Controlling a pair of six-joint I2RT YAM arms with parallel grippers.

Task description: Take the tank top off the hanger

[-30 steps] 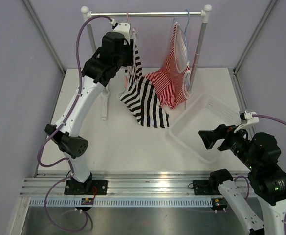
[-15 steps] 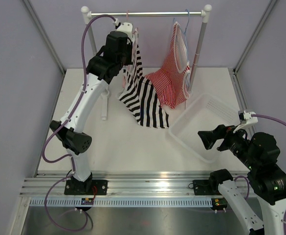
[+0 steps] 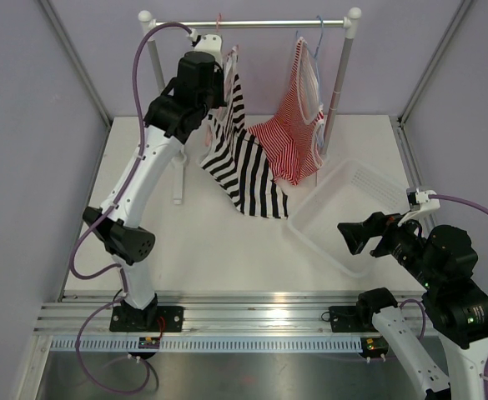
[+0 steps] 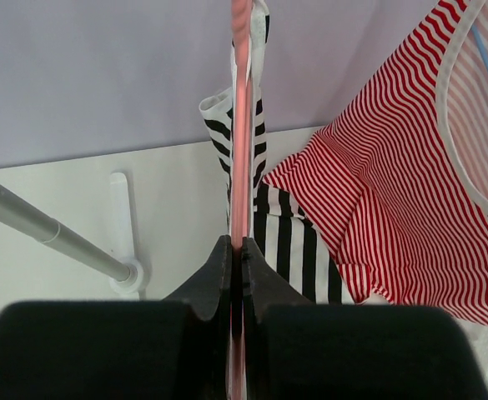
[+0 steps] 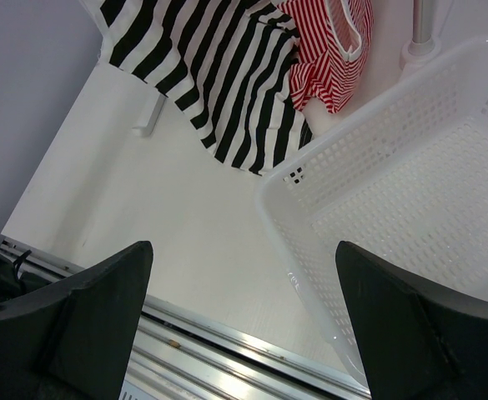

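Left hand (image 4: 236, 250) clamps the pink hanger (image 4: 241, 125), likely steadying it for stripping the tank top (image 3: 245, 167); right hand (image 5: 239, 258) hangs released.

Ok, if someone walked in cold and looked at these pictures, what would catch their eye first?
Probably the boldly striped black-and-white tank top, draping from the rail at the back down onto the table, with the left gripper shut on its pink hanger. To its right hangs a red-and-white striped top, and a white basket sits in front of the open right gripper.
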